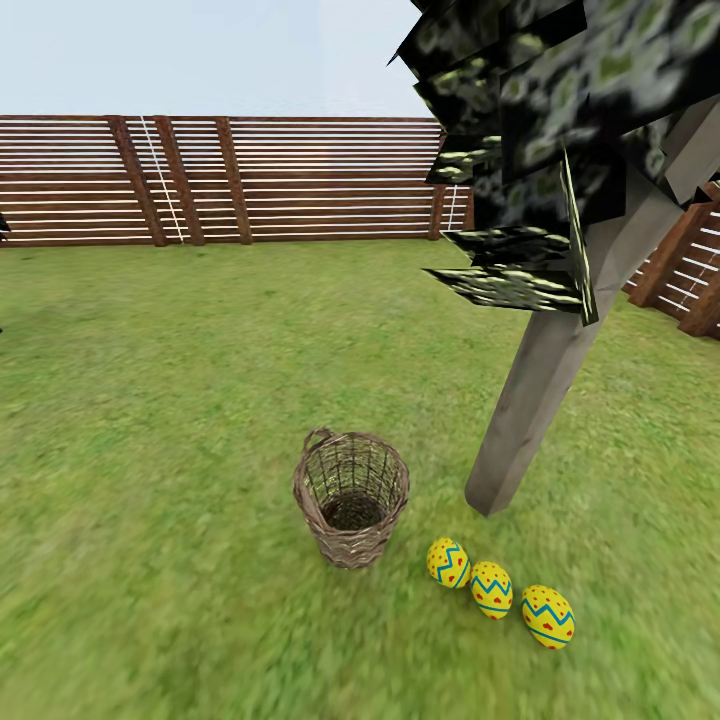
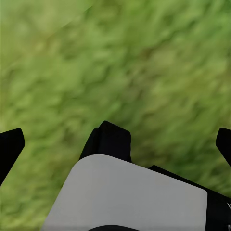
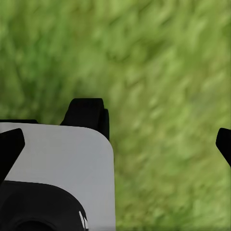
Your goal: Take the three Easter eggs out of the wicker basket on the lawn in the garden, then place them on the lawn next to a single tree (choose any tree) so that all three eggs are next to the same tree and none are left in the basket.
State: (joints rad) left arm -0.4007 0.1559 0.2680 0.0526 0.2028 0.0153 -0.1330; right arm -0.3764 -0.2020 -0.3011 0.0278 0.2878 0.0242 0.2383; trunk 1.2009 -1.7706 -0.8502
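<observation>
- The three Easter eggs lie in a row on the lawn, just to the right of the wicker basket and near the foot of the tree.
- From the left, I first see the brown fence far back across the grass, with its flat wooden slats.
- Next comes the basket. It stands upright on the grass. I can see down into it and through its woven sides, and it looks empty to me.
- I think the basket is light and a bit bendy. The small loop at its rim would be the place to hook it.
- Then the eggs: yellow, with red dots and a blue zigzag band. They look hard, smooth and round, so I think they could slip or roll.
- If I had to lift one, I would pinch it across its fat middle, not by the ends.
- The tree trunk leans, and its dark leaves hang over the right side.
- To me the job looks done: all the eggs sit by one tree.
- I can read no words, names or labels anywhere.
- My left claw points down at plain grass, with its tips wide apart and nothing between them.
- My right claw is the same: tips spread, holding nothing.
</observation>
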